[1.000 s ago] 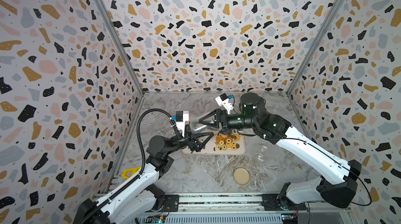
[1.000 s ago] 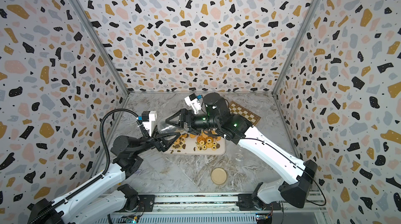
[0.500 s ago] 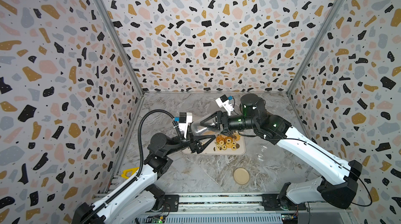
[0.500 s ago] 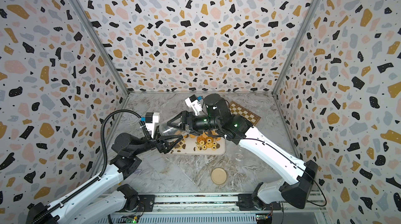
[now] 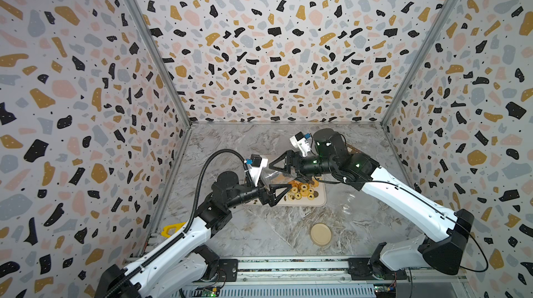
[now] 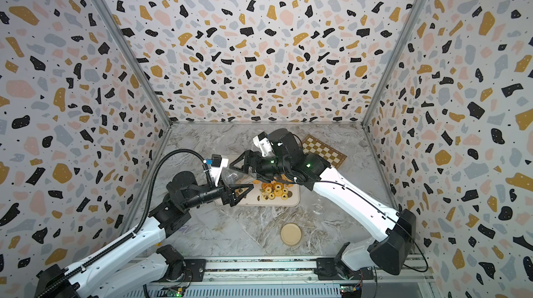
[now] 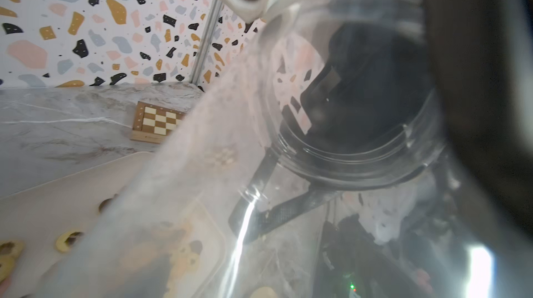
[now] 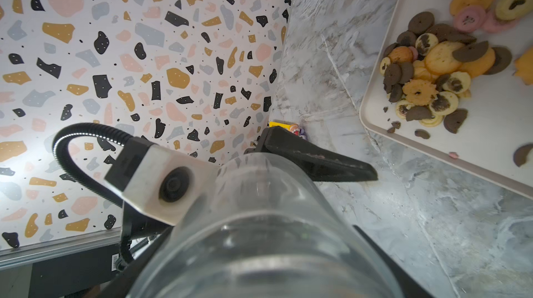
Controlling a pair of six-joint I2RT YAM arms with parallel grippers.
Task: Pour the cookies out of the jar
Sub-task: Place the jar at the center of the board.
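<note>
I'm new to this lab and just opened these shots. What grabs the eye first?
A clear jar, seemingly emptied, hangs on its side at the centre of both top views, gripped by the right tool. Just below it, a heap of golden, brown and pink cookies lies on a cream tray. Loud terrazzo-patterned walls close in the scene on three sides.

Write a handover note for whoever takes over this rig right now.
Left tool: open, its fingers either side of the clear jar's base.
Right tool: shut on the jar, holding it on its side above the tray.
Cookies: heaped on the tray, and the jar looks empty.
Done: the pour, as far as the views show.
Left: probably only to set the jar down and pull both arms back.
</note>
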